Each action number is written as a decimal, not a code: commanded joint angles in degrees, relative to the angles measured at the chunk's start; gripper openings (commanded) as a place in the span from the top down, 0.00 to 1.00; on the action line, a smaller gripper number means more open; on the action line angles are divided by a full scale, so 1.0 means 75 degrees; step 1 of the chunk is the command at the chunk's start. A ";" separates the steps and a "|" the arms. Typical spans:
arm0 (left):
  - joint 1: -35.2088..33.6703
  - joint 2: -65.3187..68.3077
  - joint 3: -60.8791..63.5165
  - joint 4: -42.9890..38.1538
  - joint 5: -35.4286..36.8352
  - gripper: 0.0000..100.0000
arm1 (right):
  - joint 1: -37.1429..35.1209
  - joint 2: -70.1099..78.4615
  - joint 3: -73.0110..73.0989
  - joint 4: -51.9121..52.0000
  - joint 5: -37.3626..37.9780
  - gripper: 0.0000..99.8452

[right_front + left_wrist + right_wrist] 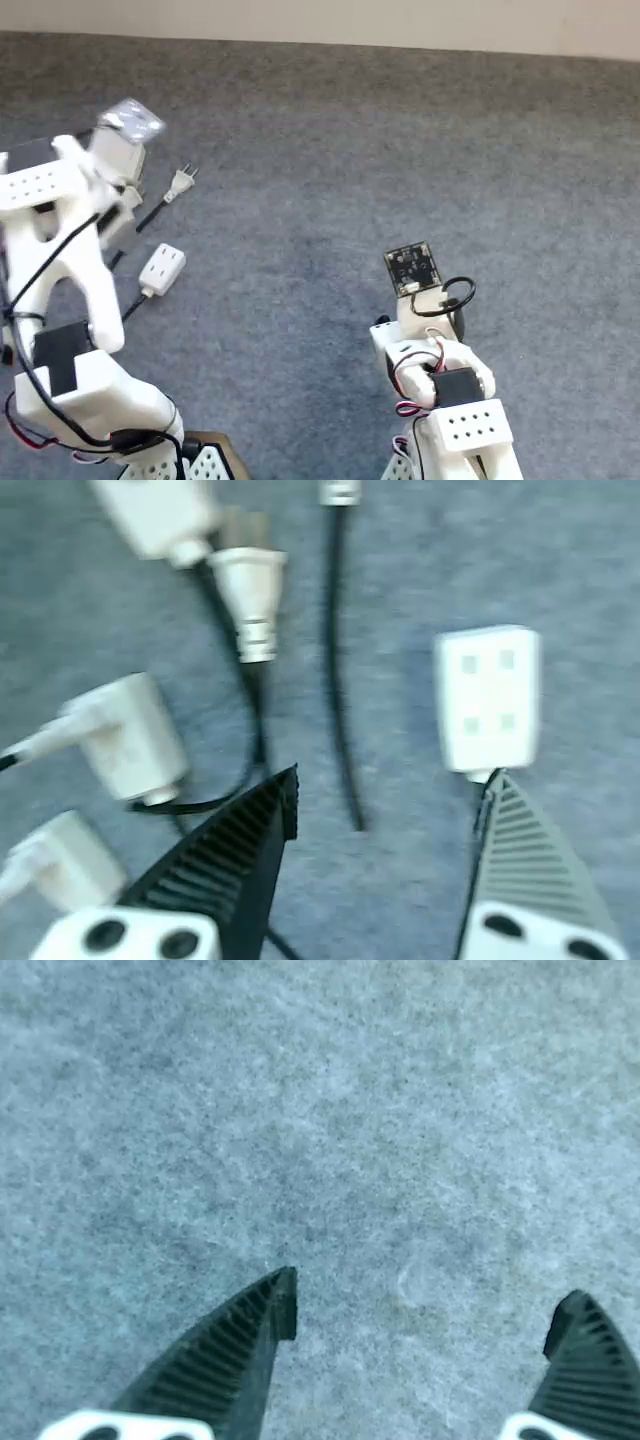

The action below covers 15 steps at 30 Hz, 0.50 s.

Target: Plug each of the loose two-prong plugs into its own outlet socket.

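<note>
In the left wrist view my left gripper (390, 780) hangs open over the grey carpet, with a black cord (340, 680) running between its fingers. A white outlet block (488, 698) lies just past one fingertip. A white two-prong plug (247, 590) on a black cord lies farther off, with several other white cord ends (128, 735) around it. From above, a plug (180, 182) and an outlet block (161, 268) lie beside the left arm (70, 250). My right gripper (430, 1295) is open over bare carpet, holding nothing.
Grey carpet (330, 170) covers the whole table, with open room across the middle and right. The right arm (440, 380) sits folded low at the front right. Cords and white blocks crowd the left side under the left arm.
</note>
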 commanded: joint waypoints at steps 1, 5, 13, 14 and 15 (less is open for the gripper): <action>0.0779 -0.0041 0.0111 0.0363 0.0668 0.70 | -0.0053 -0.0111 -0.0018 -0.0135 0.0094 0.62; 0.1284 0.0580 0.0229 0.0399 0.0762 0.63 | -0.0053 -0.0111 -0.0018 -0.0123 0.0094 0.62; 0.1389 0.1377 0.0229 0.0152 0.0727 0.63 | -0.0053 -0.0111 -0.0018 -0.0123 0.0094 0.62; 0.1295 0.1424 0.0229 0.0070 0.0727 0.64 | -0.0053 -0.0111 -0.0018 -0.0123 0.0105 0.62; 0.1213 0.1448 0.0229 0.0012 0.0715 0.64 | -0.0053 -0.0111 -0.0018 -0.0123 0.0105 0.62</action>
